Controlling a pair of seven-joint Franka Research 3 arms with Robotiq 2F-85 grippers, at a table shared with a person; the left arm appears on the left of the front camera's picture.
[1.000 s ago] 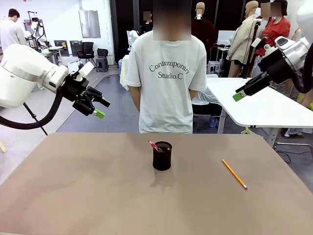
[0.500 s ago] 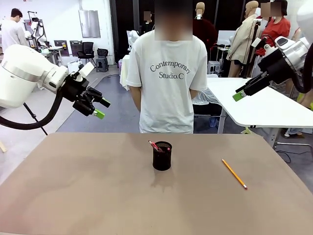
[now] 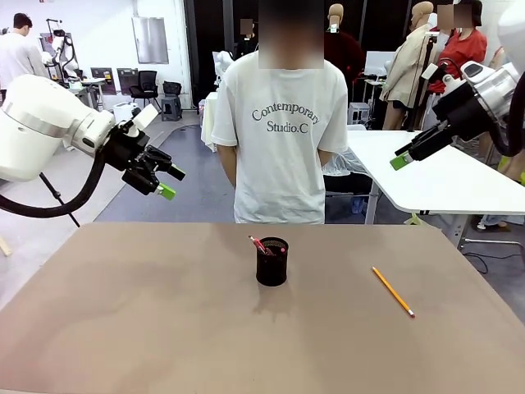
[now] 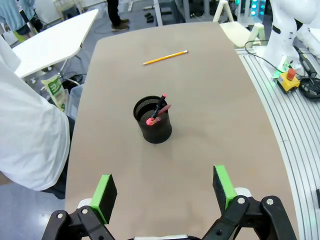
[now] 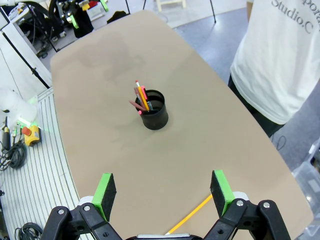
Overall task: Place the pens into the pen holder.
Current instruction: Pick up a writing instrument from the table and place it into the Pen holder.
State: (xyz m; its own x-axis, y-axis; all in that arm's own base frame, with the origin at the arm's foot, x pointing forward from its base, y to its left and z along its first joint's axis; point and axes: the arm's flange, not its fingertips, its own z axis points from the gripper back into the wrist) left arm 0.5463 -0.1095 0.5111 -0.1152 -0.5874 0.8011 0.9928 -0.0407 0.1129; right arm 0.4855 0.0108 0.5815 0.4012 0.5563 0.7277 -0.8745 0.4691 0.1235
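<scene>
Nothing is changing over the last second. Both arms are hanging above the counter (image 3: 123, 328), left gripper (image 3: 171, 182) at upper left, right gripper (image 3: 399, 161) at upper right, both spread apart and carrying nothing. Pen holder (image 3: 271, 263) is sitting mid-frame with pens (image 4: 159, 107) sticking out. Yellow pencil (image 3: 392, 290) is lying flat at lower right, well apart from the holder. Likely the last item pending, and the right arm is looking closer.

Brown tabletop (image 3: 123, 328) in front, grey-blue floor (image 3: 201, 197) beyond, white table (image 3: 447, 176) at right, black office chair (image 3: 148, 82) by white wall (image 3: 107, 37) far left, dark panels (image 3: 205, 41) behind.
</scene>
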